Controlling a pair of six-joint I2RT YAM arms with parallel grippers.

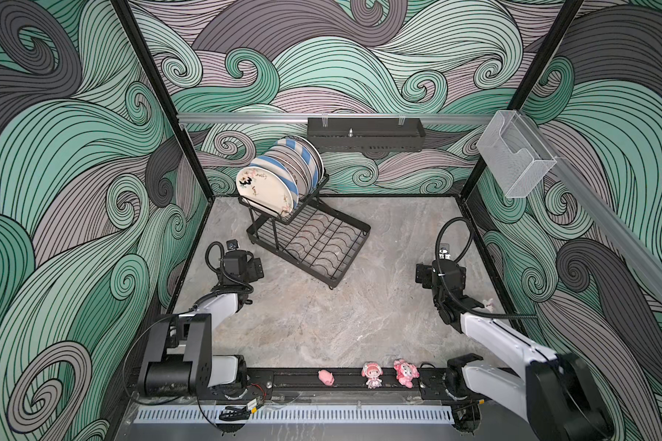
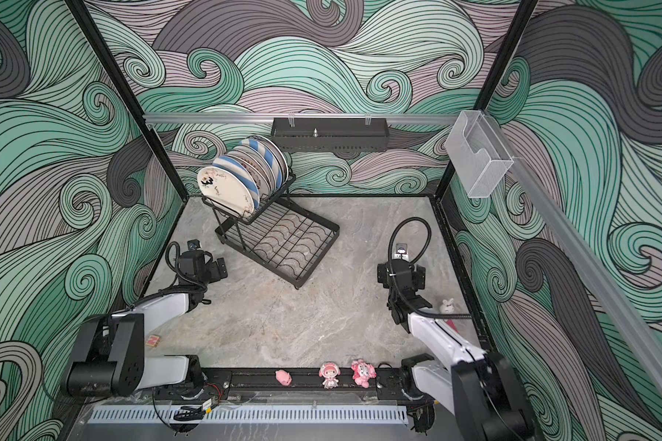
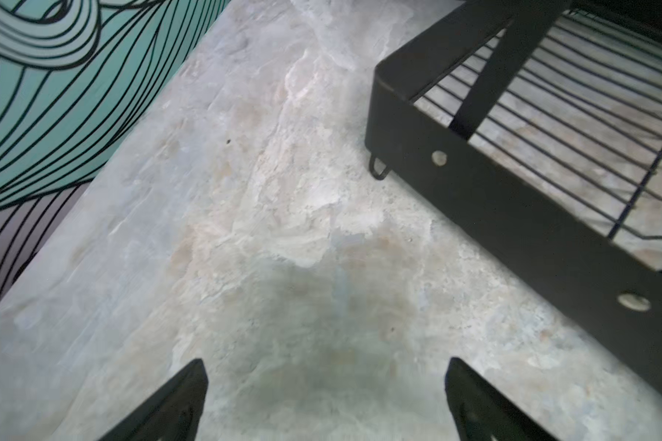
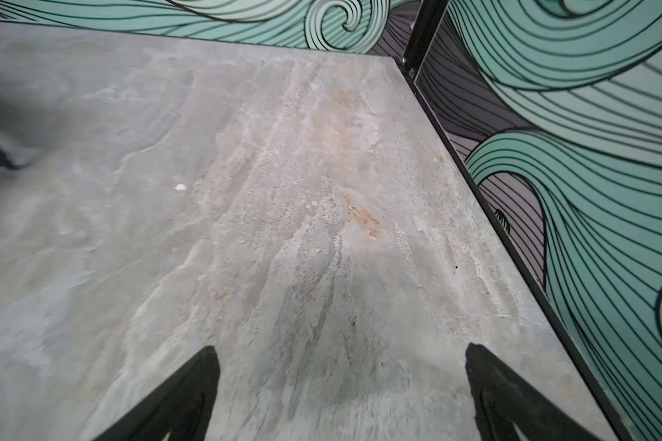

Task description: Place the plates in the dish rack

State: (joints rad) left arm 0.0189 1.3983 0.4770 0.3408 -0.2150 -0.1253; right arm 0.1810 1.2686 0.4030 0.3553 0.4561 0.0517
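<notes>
Cream plate (image 1: 267, 189) bears a dark motif; left end effector (image 3: 326, 361) and right end effector (image 4: 341, 346) gape empty.

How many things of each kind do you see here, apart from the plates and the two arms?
Pink toys: 3
White toy rabbit: 1
Dish rack: 1
Wall shelf: 1
Clear box: 1
Small block: 1
Total: 8

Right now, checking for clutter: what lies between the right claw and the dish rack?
Only bare tabletop, from right claw to dish rack, in both top views.
</notes>
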